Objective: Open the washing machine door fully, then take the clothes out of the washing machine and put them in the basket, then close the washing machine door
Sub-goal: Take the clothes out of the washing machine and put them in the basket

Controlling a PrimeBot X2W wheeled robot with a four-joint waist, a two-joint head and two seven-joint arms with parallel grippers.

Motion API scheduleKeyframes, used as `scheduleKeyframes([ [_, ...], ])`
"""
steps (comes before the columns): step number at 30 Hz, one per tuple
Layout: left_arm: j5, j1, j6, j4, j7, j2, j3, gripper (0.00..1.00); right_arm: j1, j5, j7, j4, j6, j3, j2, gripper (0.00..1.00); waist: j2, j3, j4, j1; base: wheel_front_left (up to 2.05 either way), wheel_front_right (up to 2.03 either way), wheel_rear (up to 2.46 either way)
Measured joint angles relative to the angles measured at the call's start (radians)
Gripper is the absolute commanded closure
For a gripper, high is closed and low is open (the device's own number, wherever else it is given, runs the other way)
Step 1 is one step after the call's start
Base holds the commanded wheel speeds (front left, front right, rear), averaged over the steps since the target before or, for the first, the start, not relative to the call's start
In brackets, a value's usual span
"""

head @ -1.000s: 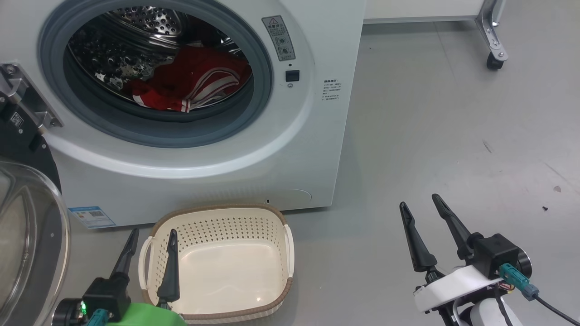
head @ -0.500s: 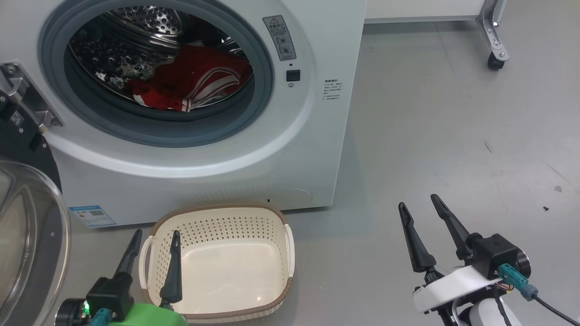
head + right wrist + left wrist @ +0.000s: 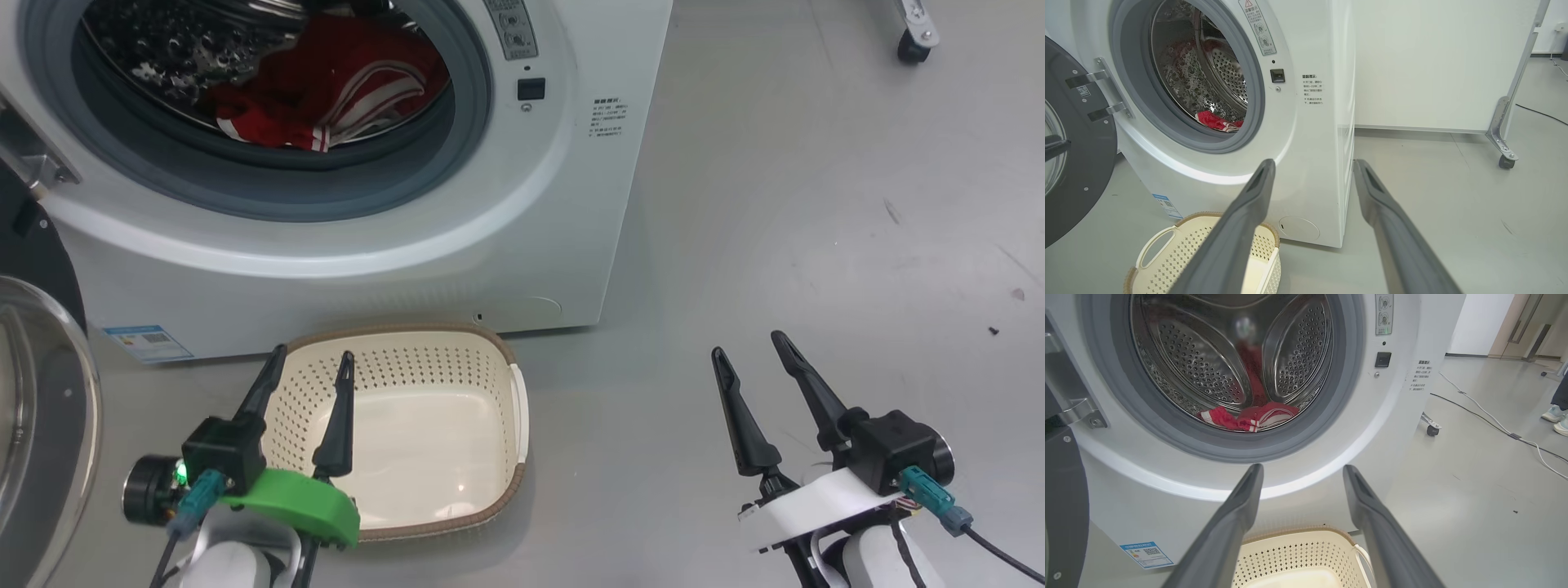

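Observation:
The white washing machine (image 3: 522, 204) stands with its porthole uncovered. The washing machine door (image 3: 41, 408) hangs swung out at the left, its black rim and glass bowl showing, and it appears again as the door (image 3: 1081, 163). Red clothes (image 3: 318, 90) with white stripes lie at the bottom of the steel drum, seen also as clothes (image 3: 1249, 416) and clothes (image 3: 1218, 121). The cream basket (image 3: 408, 363) sits on the floor before the machine. My left gripper (image 3: 314, 354) hovers open over the basket's left side, holding nothing. My right gripper (image 3: 748, 344) is open over bare floor to the right.
Grey floor (image 3: 816, 204) stretches to the right of the machine. A wheeled metal frame with a caster (image 3: 1506, 161) carries a white panel (image 3: 1433, 61) behind. A cable (image 3: 1494, 420) runs across the floor, near a person's shoes (image 3: 1555, 416).
The head camera has moved, sliding the whole picture upward. My left gripper has advanced forward and to the right over the basket's left side. Both grippers stay open.

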Motion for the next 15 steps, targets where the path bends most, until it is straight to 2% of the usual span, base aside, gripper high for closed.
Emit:
scheduleKeyframes([
  [15,-0.050,-0.321,-0.061,0.135,0.167,0.005,0.008,0.00,-0.102,-0.001,0.000,-0.055,0.000,0.024,-0.001,0.00,0.0000,0.195,-0.031,0.0000,0.00,0.00,0.00],
])
